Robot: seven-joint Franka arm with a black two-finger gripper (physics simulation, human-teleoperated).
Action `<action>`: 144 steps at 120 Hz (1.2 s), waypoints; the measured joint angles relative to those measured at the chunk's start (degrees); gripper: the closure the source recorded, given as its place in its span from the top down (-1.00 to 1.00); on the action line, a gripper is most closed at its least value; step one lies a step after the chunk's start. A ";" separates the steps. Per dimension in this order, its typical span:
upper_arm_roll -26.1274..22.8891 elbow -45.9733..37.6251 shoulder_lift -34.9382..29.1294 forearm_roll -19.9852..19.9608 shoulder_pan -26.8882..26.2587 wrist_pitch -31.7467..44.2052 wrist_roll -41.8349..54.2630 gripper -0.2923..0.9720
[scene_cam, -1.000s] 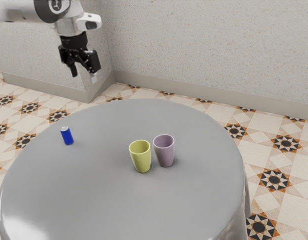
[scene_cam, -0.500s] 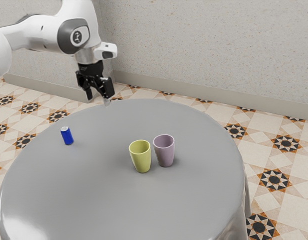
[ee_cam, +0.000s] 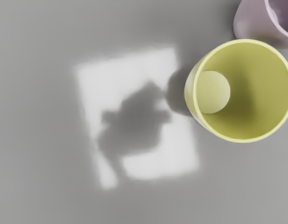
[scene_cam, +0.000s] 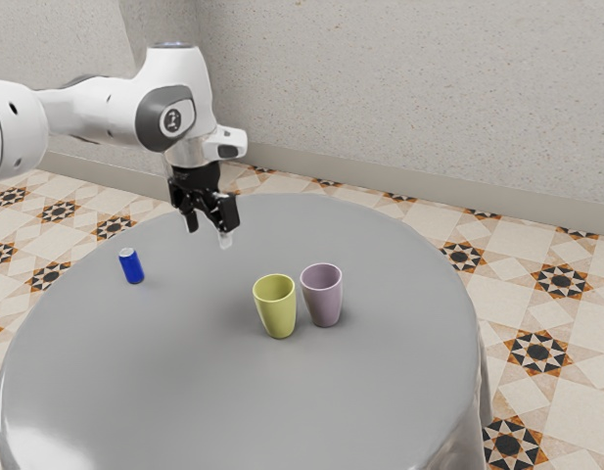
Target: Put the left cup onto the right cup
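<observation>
In the last second the gripper (scene_cam: 209,229) has swung down and out over the table (scene_cam: 135,392) — fingers apart, empty — closing on the yellow-green cup (scene_cam: 274,305), which stands ungrasped just beside the purple cup (scene_cam: 321,294), on the exterior view's left.

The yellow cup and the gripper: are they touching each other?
Apart. The exterior view shows the gripper hanging open above the table, with a clear stretch of bare tabletop between it and the yellow cup.
</observation>
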 joint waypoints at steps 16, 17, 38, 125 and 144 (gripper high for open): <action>-0.15 -0.51 0.73 -0.01 -1.09 1.94 0.14 0.50; -0.15 -0.50 0.83 -0.02 -1.18 2.02 0.14 0.50; -0.63 -0.18 2.24 -0.08 -2.11 3.19 0.26 0.50; -2.01 7.20 12.97 -1.34 -2.02 4.05 0.59 0.49; -2.01 7.27 14.54 -1.41 -1.97 4.34 0.62 0.49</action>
